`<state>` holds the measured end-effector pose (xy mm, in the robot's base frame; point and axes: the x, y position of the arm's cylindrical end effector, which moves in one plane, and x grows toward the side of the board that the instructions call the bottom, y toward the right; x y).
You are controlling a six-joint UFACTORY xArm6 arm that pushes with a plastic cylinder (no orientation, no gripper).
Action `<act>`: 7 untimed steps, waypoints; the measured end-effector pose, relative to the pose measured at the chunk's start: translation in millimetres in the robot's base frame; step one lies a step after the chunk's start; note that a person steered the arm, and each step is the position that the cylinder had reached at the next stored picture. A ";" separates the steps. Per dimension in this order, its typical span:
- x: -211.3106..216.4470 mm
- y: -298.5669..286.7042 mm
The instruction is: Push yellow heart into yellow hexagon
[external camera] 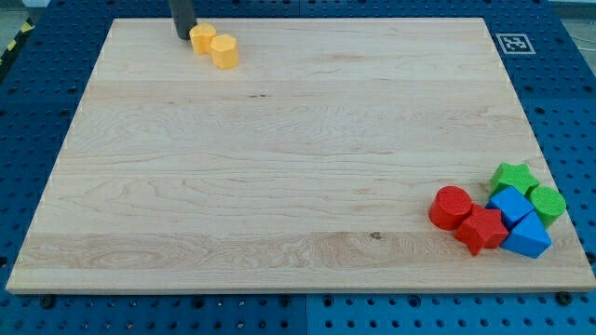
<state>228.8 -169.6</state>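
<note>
Camera view: yellow heart (202, 38) and yellow hexagon (224, 50) touching at top left of wooden board (279, 167), the pair lined up diagonally toward lower right; heart's pointing direction not discernible. Both matte yellow-orange, small, chunky. My tip (183, 35) just left of heart, apparently touching it, holding nothing.

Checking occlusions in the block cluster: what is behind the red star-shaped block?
Directly behind the red star, toward the view's top, sit the red cylinder and blue cube, both touching it. Their lower edges nearest the star are covered.
</note>
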 end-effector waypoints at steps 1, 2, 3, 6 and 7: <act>1.9 0.4; 9.5 5.1; 21.9 16.1; 60.5 27.6; 65.3 46.9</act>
